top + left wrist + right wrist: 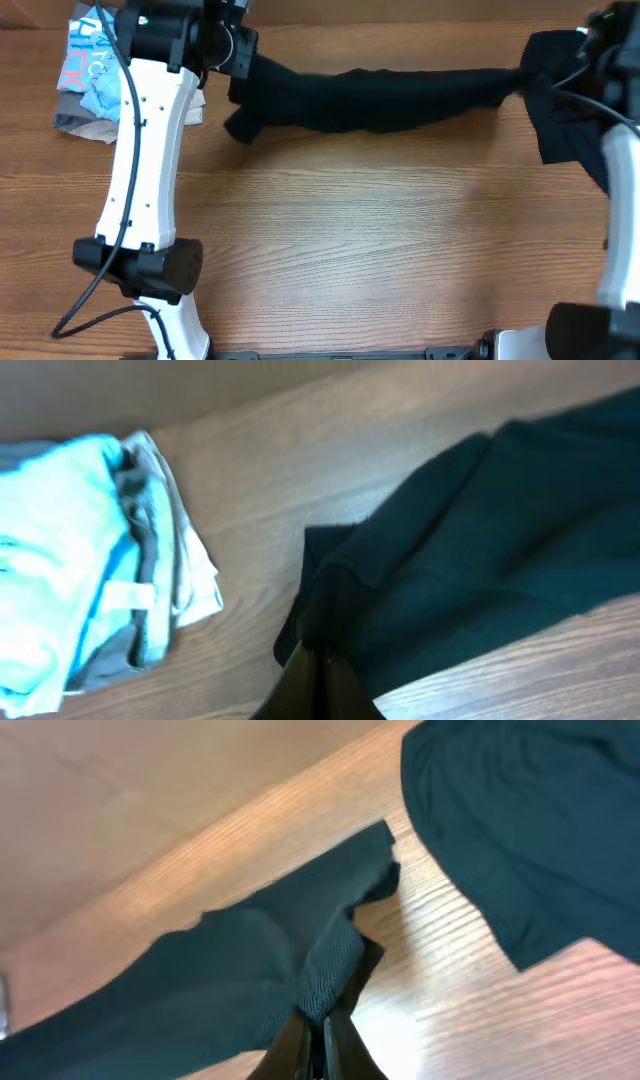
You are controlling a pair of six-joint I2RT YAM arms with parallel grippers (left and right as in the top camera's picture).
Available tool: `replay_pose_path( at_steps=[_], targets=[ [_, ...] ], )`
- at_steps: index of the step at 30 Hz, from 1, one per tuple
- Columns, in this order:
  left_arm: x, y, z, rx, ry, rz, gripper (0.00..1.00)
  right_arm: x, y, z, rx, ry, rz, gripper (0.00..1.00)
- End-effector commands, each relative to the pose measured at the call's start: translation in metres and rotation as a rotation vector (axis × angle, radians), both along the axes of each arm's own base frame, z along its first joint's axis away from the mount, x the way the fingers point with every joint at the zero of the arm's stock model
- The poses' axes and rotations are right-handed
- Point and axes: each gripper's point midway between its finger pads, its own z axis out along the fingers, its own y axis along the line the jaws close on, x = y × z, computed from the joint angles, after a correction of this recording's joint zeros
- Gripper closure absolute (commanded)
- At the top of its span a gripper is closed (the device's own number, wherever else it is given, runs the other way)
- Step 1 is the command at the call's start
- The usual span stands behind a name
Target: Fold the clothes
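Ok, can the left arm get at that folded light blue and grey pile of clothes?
Probably only after letting go: the folded light blue pile lies close by, nothing between, but the left claw is shut on the long black fabric garment.

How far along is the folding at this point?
Done: a light blue and grey stack sits folded at the far left corner. In hand: the left tool and right tool both pinch a black garment, stretched between them, no fold made yet. Left: folding it, plus the loose black cloth at the right, possibly the same piece.
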Motion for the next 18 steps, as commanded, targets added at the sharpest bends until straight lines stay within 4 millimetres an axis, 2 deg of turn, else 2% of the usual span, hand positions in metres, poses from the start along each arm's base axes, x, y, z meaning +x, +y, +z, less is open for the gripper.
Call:
replay_pose_path(
  at_steps=[1,4,7,9,11,14,18],
  targets=[
    [-0.033,0.012,0.102,-0.042,-0.257,0.026,0.96,-0.015,0.002,0.065,-0.058,-0.109,0.053,0.96],
    [-0.059,0.017,0.15,-0.067,-0.383,0.026,0.96,-0.034,0.006,0.1,-0.07,-0.149,0.054,0.96],
    [-0.084,0.022,0.186,-0.088,-0.486,0.027,0.96,-0.051,0.009,0.129,-0.09,-0.191,0.06,0.96],
    [-0.108,0.026,0.215,-0.107,-0.575,0.027,0.96,-0.067,0.009,0.153,-0.109,-0.236,0.057,0.96],
    [-0.127,0.03,0.236,-0.119,-0.641,0.028,0.96,-0.082,0.008,0.174,-0.122,-0.282,0.044,0.96],
    [-0.147,0.038,0.254,-0.12,-0.703,0.048,0.96,-0.097,0.008,0.197,-0.147,-0.343,0.035,0.96],
    [-0.146,0.047,0.252,-0.089,-0.7,0.092,0.96,-0.102,0.009,0.211,-0.165,-0.391,0.039,0.96]
  ],
)
